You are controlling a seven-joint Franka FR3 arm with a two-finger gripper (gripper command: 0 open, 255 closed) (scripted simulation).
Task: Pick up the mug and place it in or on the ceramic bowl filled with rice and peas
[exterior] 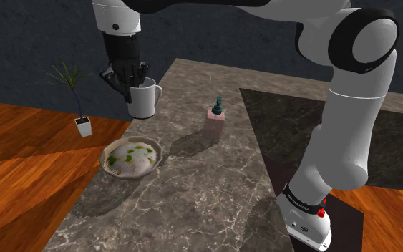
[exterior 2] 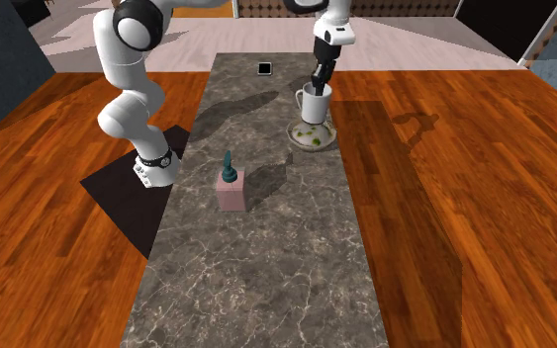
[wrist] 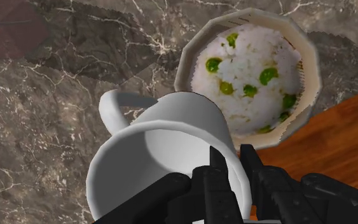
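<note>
White mug [exterior: 144,100], in carriage toward the bowl [exterior: 157,153] of rice and peas.
The gripper [exterior: 131,87] was clamped on the mug's rim, one finger inside the wall and one outside, with the handle on the far side from the fingers. The mug was upright, apparently lifted off the marbled stone worktop [exterior: 214,186]. In the wrist view the bowl lay just beyond the mug's side, not under it. Step judged: transfer; pick done, placing not yet done. Next move called for: centre the mug's base over the rice, lower gently, release; the heaped mound could tip it. Also present: pink soap dispenser [exterior: 215,122] on the worktop and a potted plant [exterior: 82,123]. Writing: none legible on mug, bowl or dispenser.
</note>
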